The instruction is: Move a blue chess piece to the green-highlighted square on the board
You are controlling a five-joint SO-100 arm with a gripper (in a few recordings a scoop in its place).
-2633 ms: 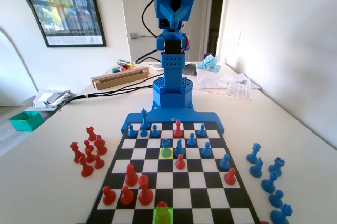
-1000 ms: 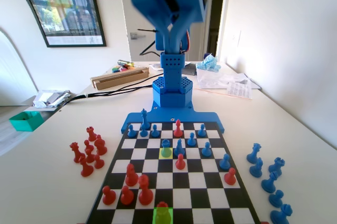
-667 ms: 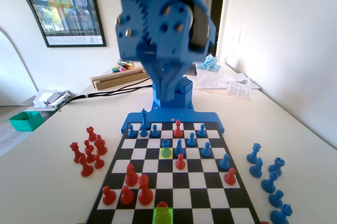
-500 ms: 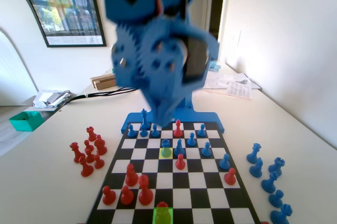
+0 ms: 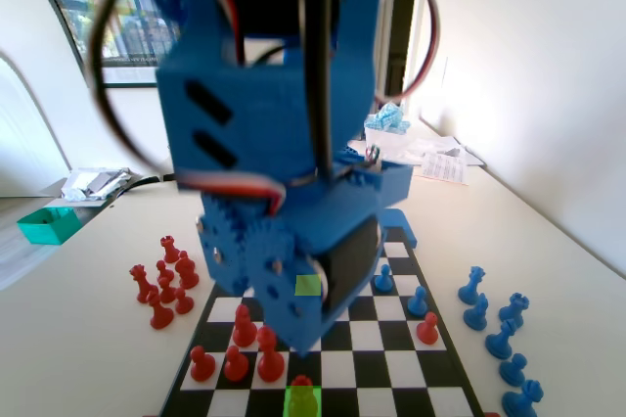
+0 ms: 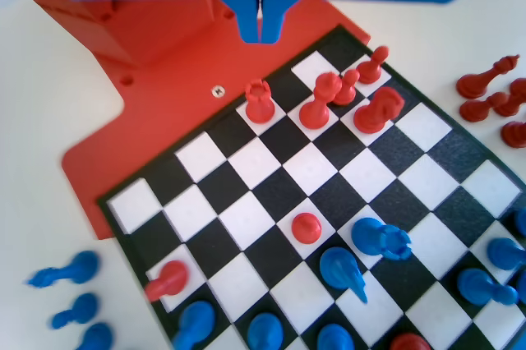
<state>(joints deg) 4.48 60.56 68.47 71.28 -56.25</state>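
Hand (image 6: 260,31): hangs from the top edge of the wrist view, jaws pressed together with only a thin slit between them, nothing held; in the fixed view the tip (image 5: 298,339) points down over the near half of the board, blurred
Arm (image 5: 284,143): large and close in the fixed view, cables looping around it, hiding the middle and far squares
Board (image 5: 391,339): black-and-white chequers; in the wrist view the hand sits above its red-rimmed end (image 6: 123,202)
Green square (image 5: 301,403): at the bottom edge of the fixed view, centre, with a red piece (image 5: 301,382) standing on it
Lime square (image 5: 308,285): a paler tinted patch showing over the arm in the fixed view
Blue pawns: two in sight on the right side of the board in the fixed view, one (image 5: 383,278) farther and one (image 5: 419,301) nearer; which is the task's pawn I cannot tell
Red pawn (image 5: 427,328): just in front of the nearer blue pawn
Red pieces on board (image 5: 245,324): cluster at near left, fixed view
Red pieces off board (image 5: 161,285): on the table (image 5: 88,339), left
Blue pieces off board (image 5: 499,339): on the table, right, in a row
Wrist view centre: a red pawn (image 6: 306,227) on a white square, with blue pieces (image 6: 380,237) just beside it
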